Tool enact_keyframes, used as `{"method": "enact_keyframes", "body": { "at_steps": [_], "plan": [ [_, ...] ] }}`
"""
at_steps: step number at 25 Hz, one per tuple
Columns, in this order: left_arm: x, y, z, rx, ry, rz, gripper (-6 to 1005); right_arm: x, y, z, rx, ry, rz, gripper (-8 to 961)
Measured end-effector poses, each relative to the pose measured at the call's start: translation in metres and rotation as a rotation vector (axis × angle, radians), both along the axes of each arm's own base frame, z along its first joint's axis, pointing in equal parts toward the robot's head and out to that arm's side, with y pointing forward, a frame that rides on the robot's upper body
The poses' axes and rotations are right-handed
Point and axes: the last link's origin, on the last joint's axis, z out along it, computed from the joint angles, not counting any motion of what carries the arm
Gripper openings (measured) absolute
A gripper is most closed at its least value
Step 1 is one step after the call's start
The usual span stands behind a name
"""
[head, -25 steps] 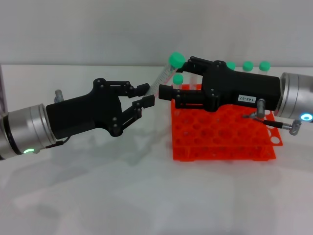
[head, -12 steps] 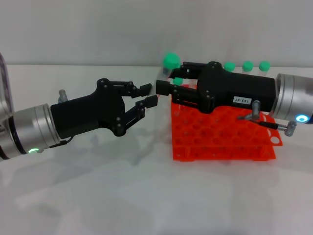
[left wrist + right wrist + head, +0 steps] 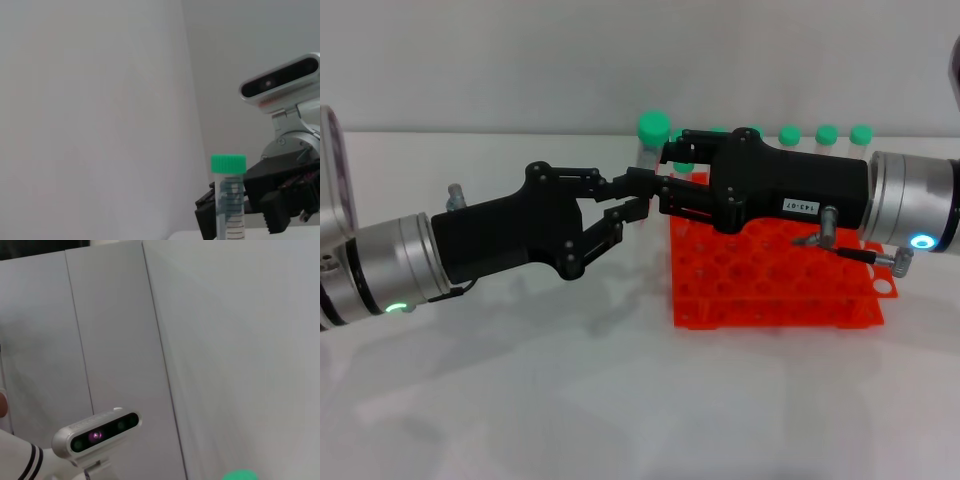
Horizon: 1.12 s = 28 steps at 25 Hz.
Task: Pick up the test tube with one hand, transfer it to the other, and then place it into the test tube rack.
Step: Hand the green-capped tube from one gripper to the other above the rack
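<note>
Mid-handover: the left gripper (image 3: pixel 632 198) gripped the test tube (image 3: pixel 648 150) upright beside the rack (image 3: pixel 775 290), while the right gripper (image 3: pixel 665 178) closed around it (grip unconfirmed). Next, the left jaws must let go.

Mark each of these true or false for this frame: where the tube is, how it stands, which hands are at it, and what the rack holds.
1. The test tube is upright between the two hands. True.
2. The test tube already sits in the test tube rack. False: it is held in the air beside the rack's left edge.
3. The left hand and right hand meet at the tube. True.
4. The rack's near holes are full of tubes. False: they are empty; other green caps show only at the back.
</note>
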Motion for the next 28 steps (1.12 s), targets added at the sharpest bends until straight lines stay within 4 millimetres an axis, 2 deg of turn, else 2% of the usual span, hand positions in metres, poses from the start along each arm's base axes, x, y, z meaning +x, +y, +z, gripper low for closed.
{"method": "enact_keyframes", "body": {
  "at_steps": [17,20,28],
  "plan": [
    [0.0003,-0.0004,-0.0009,-0.003,0.000,-0.002,189,0.0015,0.0016,0.0011,0.036,-0.003,0.013,348],
    [0.0013,-0.0006,-0.0019,-0.007,-0.005,-0.004,188,0.0015,0.0011,0.0006,0.036,-0.004,0.015,240],
    [0.0013,-0.0006,-0.0021,-0.006,-0.011,0.000,187,0.0033,0.0017,-0.0003,0.051,-0.005,0.007,231]
  ]
}}
